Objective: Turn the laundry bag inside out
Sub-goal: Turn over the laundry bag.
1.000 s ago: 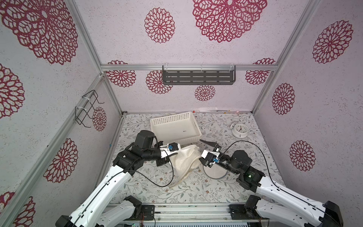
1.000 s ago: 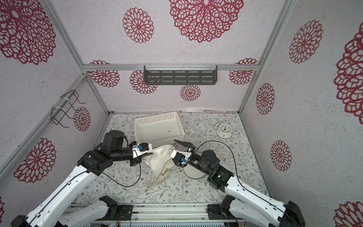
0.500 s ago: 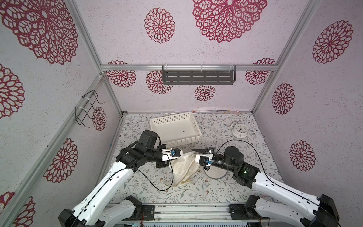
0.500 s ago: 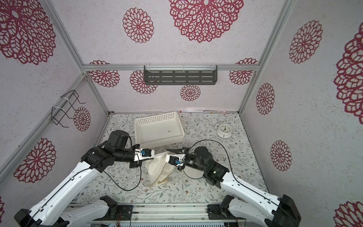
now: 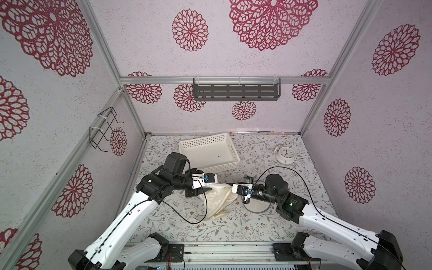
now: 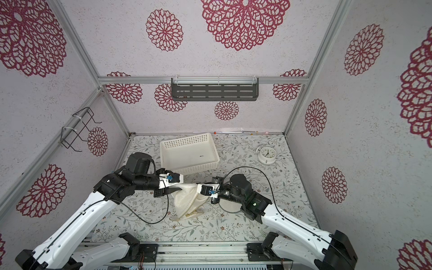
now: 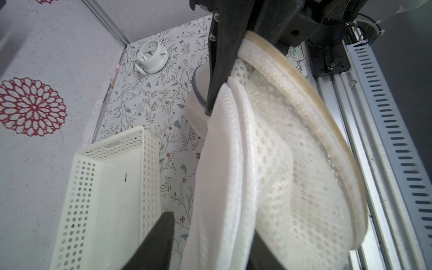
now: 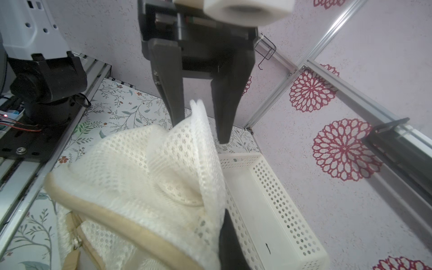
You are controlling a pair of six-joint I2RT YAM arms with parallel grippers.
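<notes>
The laundry bag [image 5: 216, 201] [image 6: 187, 198] is white mesh with a beige trim. It hangs above the floral table, between the two arms. My right gripper [image 5: 228, 186] [image 7: 221, 70] is shut on its upper edge; the mesh hides all but one black finger [image 8: 231, 245]. In the right wrist view my left gripper [image 5: 211, 188] [image 8: 202, 131] faces the camera with its jaws apart. A loose fold of the laundry bag [image 8: 198, 145] stands between them, unclamped. The left wrist view shows the laundry bag [image 7: 268, 163] draped between my left gripper's [image 7: 210, 245] spread fingers.
A white perforated basket [image 5: 230, 149] lies behind the arms, close to the left gripper. An alarm clock [image 5: 286, 154] stands at the back right. A round white pad with a grey rim [image 5: 257, 207] lies under the right wrist. The metal rail [image 5: 222, 250] borders the front edge.
The right gripper moved in and shut on the bag's upper edge. The left gripper, shut on the bag before, has opened. The bag now hangs narrower between the arms.
</notes>
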